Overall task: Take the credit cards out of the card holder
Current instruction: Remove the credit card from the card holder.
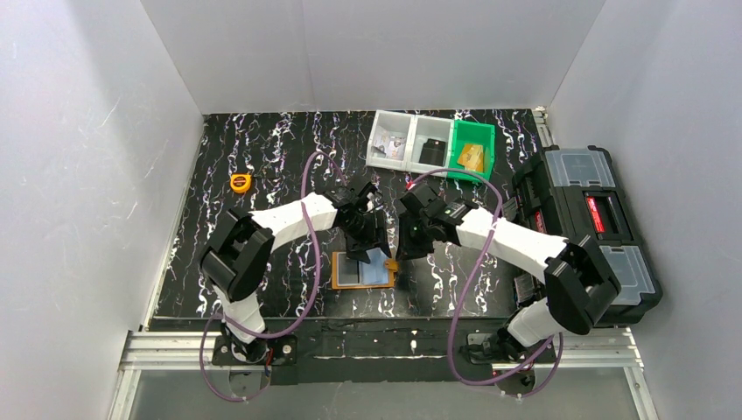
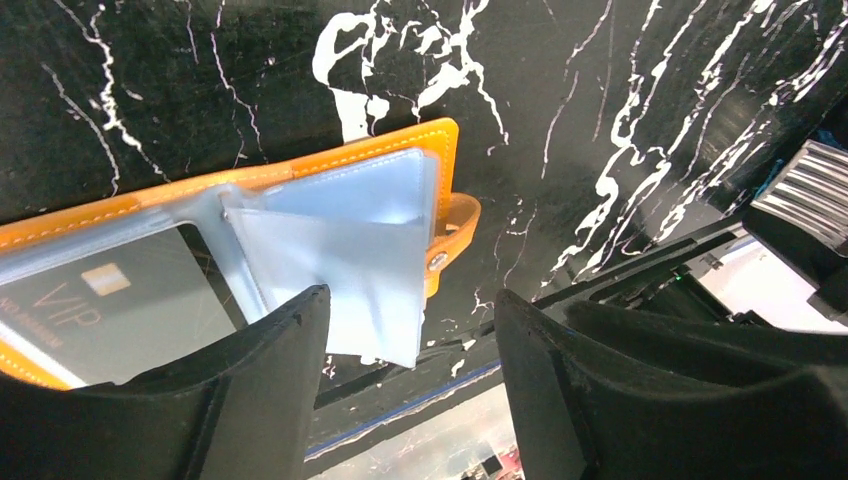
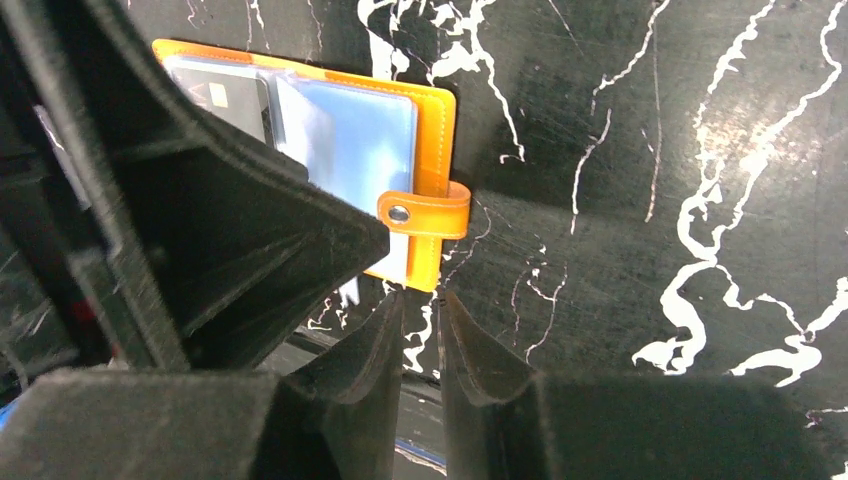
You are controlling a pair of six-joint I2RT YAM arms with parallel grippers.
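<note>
— Jaws first, from the top view: can you read them?
— Not from up there. The left gripper [image 1: 367, 252] hangs over the card holder [image 1: 336, 273], which lies open at lower centre of the frame. The right gripper [image 1: 402, 254] is at its right edge, by the closure tab [image 1: 393, 263].
— Left wrist view?
— Left jaws are spread wide, with nothing pinched. A pale, clear plastic sleeve stands tilted over the holder's right half, its lower corner in the gap between the fingers. A dark card [image 2: 100, 300] sits in the pocket at lower left.
— Right wrist view?
— Right jaws stand close with a thin slit between them, tips in the air, well above the holder. They do not nip its edge.
</note>
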